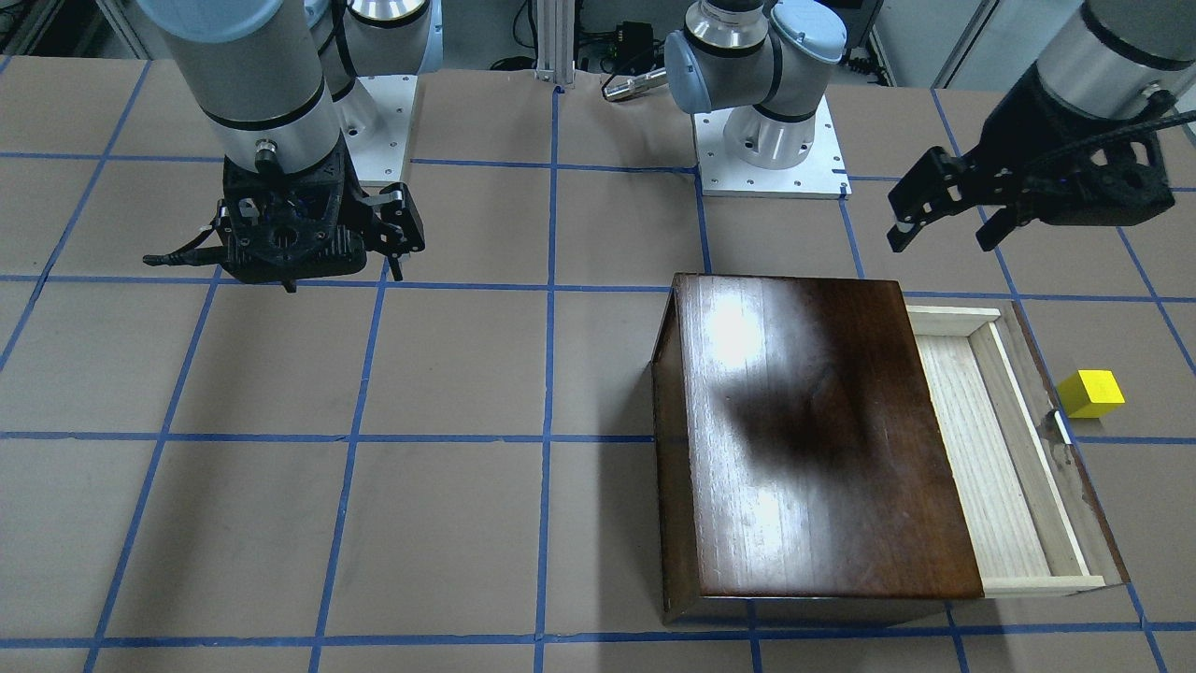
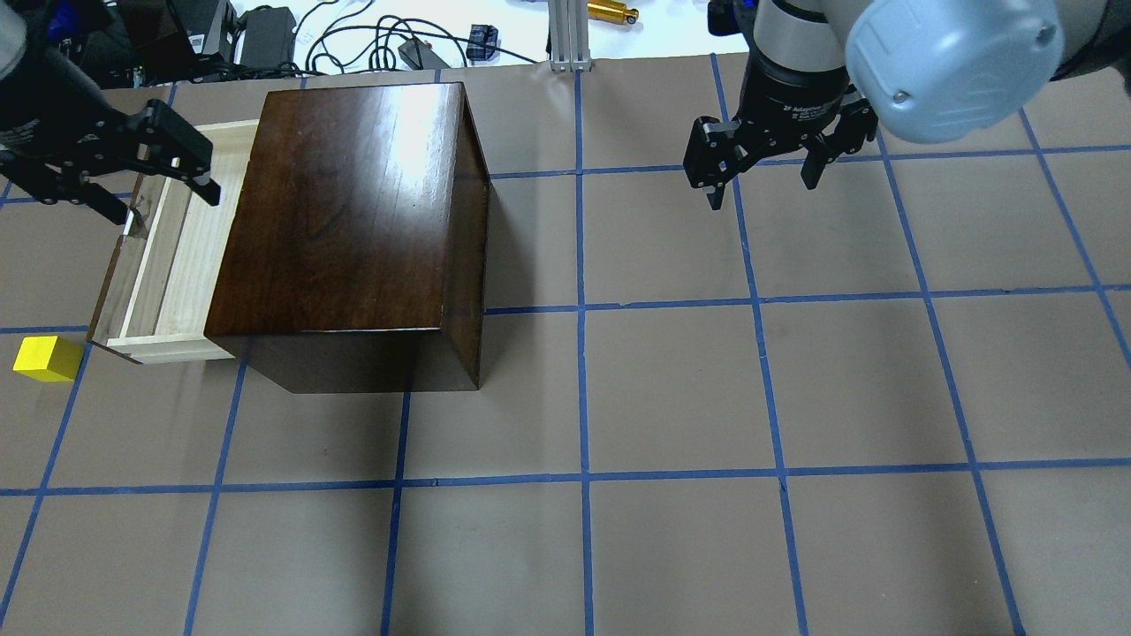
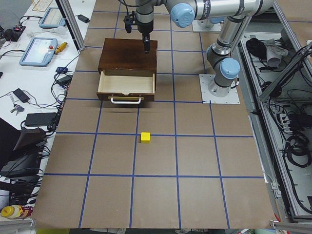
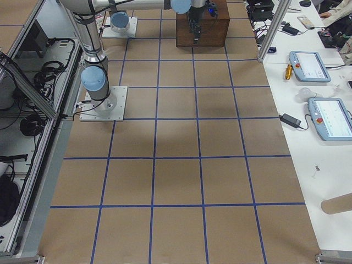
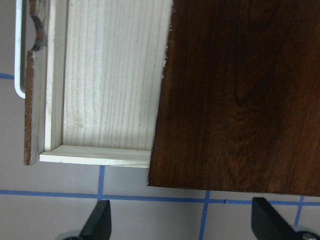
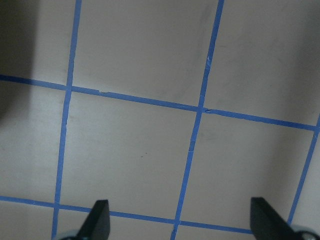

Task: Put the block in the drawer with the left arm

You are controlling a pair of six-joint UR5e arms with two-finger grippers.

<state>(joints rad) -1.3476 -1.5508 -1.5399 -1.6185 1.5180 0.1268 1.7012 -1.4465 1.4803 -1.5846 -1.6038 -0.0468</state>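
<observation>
The yellow block [image 1: 1090,393] lies on the table just outside the drawer's dark front; it also shows in the overhead view [image 2: 47,359] and the exterior left view [image 3: 145,137]. The pale-wood drawer [image 1: 972,449] is pulled out of the dark-brown box [image 1: 822,439] and is empty [image 2: 177,256]. My left gripper [image 2: 166,205] hovers open and empty above the drawer's far end, away from the block [image 1: 942,241]. Its wrist view looks down on the drawer corner [image 5: 110,75] and box top [image 5: 240,95]. My right gripper [image 2: 762,193] hangs open and empty over bare table.
The table is brown with a grid of blue tape lines [image 2: 583,309]. Both arm bases [image 1: 771,140] stand at the robot's side. Cables and small devices [image 2: 265,35] lie past the table's far edge, beside an aluminium post [image 2: 565,35].
</observation>
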